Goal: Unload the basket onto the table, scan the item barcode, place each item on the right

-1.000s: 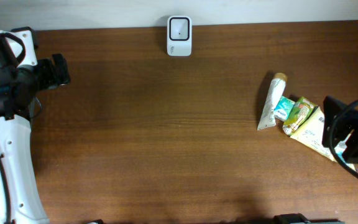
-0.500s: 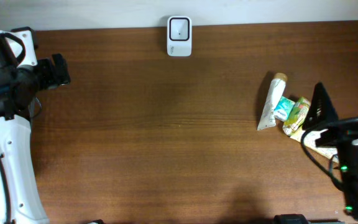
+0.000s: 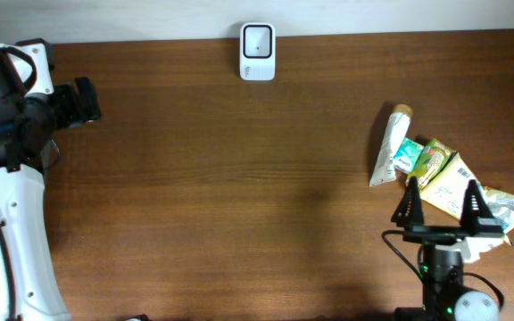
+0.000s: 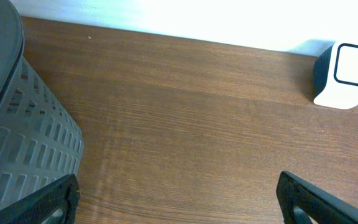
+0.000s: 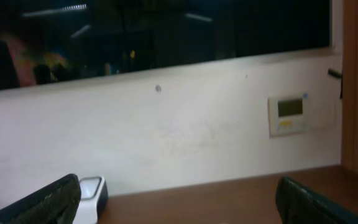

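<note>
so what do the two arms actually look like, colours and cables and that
The left arm has a white lower link with black joints, a looping black cable and a small green light; the left gripper is black. The right arm is black with a green light and black cable; the right gripper has dark, tapered fingers.

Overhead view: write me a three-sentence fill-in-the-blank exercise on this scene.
The scanner at the far edge of the table is coloured ____. The tube and packets lie nearest the ____ arm. The left hand and the right hand both stand ____.
Missing words: white; right; open.
</note>
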You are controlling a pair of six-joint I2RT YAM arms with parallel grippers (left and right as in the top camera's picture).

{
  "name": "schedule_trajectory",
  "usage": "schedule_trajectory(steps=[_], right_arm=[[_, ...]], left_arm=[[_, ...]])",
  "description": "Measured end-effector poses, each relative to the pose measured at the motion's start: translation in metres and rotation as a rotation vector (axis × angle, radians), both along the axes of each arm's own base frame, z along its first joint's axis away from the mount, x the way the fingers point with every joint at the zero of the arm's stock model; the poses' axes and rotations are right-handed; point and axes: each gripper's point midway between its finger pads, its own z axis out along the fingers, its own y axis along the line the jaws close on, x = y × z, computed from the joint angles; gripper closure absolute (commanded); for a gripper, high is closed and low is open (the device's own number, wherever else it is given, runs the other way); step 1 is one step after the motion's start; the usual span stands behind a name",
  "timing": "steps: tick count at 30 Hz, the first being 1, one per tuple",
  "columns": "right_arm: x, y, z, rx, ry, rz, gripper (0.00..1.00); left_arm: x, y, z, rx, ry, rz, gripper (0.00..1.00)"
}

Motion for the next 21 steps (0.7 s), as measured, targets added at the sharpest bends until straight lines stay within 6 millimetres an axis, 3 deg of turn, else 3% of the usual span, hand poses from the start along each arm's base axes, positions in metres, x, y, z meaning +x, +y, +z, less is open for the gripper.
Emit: schedule_trajectory(steps=[5,11,14,17,21], right_arm=[[0.008,0.0,-0.025,0.003,0.046,0.0,0.02],[0.019,0.001,-0.077,0.006,0.178,0.012,0.01],[0.02,0.002,-0.09,0.007,0.227,0.018,0.02],[0.02,0.003,-0.121,0.015,0.348,0.023,0.01],[0.02,0.004,-0.122,0.014,0.352,0.026,0.01]], left_arm=[[0.0,0.0,0.0,0.0,0.0,0.0,0.01],[0.0,0.0,0.0,0.0,0.0,0.0,0.01],[0.0,0.0,0.0,0.0,0.0,0.0,0.01],[0.0,0.0,0.0,0.0,0.0,0.0,0.01],[0.0,0.0,0.0,0.0,0.0,0.0,0.01]])
